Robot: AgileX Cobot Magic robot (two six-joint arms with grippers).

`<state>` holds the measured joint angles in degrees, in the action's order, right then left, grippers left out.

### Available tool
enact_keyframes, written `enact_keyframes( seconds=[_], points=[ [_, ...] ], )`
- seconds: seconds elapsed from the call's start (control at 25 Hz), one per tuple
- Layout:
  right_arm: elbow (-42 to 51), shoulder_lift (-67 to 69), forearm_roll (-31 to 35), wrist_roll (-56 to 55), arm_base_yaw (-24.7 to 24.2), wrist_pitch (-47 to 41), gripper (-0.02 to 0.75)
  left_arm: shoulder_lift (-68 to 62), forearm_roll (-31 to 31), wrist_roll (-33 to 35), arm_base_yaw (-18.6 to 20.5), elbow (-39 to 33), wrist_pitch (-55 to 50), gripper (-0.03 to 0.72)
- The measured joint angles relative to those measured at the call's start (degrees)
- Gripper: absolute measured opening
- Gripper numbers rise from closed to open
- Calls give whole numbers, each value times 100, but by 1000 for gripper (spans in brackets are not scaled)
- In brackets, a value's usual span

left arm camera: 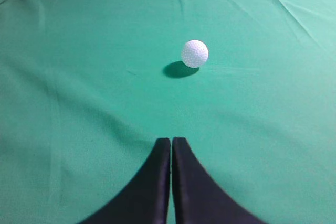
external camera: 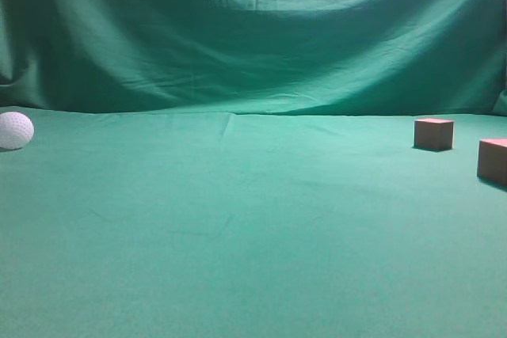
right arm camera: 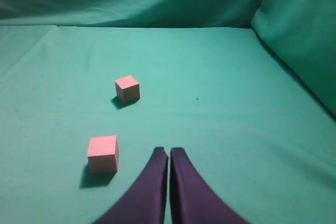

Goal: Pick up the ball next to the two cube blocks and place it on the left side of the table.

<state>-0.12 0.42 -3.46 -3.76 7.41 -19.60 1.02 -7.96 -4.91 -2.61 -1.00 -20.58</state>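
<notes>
Since the small white dimpled ball (external camera: 14, 131) rests alone at the far left edge of the wide green cloth-covered bench (external camera: 253, 235), well apart from the two small reddish-brown matte cubes (external camera: 434, 134) on the right, it appears the placing is done or nearly so. In the exterior view no arm shows at all. The left hand (left arm camera: 171, 141) hangs above the cloth with its dark fingers pressed together and nothing between them, the ball lying free on the cloth ahead of it and slightly right; that posture suits an arm clear of its delivery. The right hand (right arm camera: 169, 151) is likewise closed on nothing, with the nearer cube (right arm camera: 103, 153) just to its left and the farther cube (right arm camera: 127, 88) beyond; it is moving, while the ball lies on the other arm's side. The ball looks like a golf ball: round, evenly pitted, bright white, casting a soft dark shadow to its lower left.
</notes>
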Motion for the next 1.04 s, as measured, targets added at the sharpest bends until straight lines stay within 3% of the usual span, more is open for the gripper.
enact_keyframes(
  seconds=[1.04],
  points=[
    [165,-97,26,0,-33,-266,0,0,0,0,0,0,0,0]
  ],
)
